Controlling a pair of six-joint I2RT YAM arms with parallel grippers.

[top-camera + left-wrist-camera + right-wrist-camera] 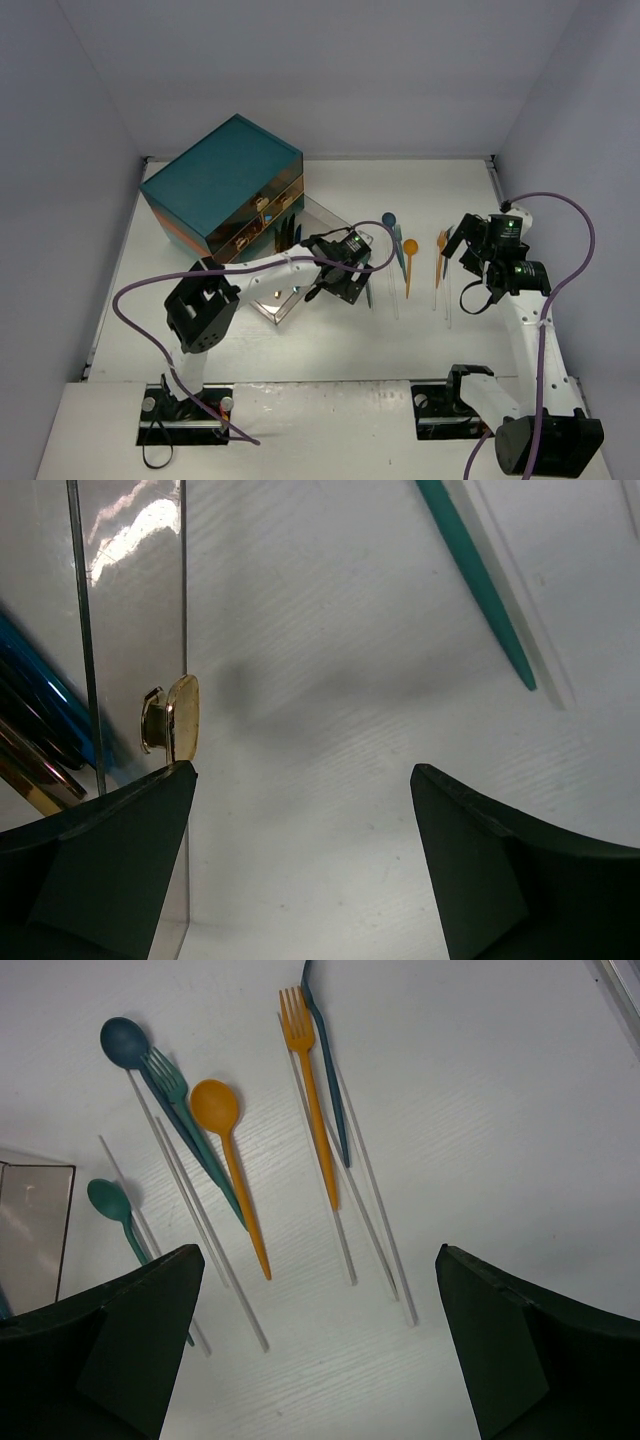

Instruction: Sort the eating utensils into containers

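Observation:
Several eating utensils lie on the white table between my arms: a dark blue spoon (125,1042), a teal fork (190,1130), an orange spoon (215,1105), an orange fork (300,1030), a small teal spoon (108,1200) and clear ones (375,1210). My right gripper (320,1260) hangs open just short of their handle ends, holding nothing. One clear container (130,630) with a gold knob (172,720) is pulled out of the teal chest (225,185) and holds blue and gold utensils (30,730). My left gripper (303,780) stands open beside the knob, empty.
A teal handle (480,590) lies on the table beyond the left gripper. The chest sits at the back left with other drawers in its open face (262,215). Grey walls close in on three sides, and the purple cables (140,290) loop beside each arm.

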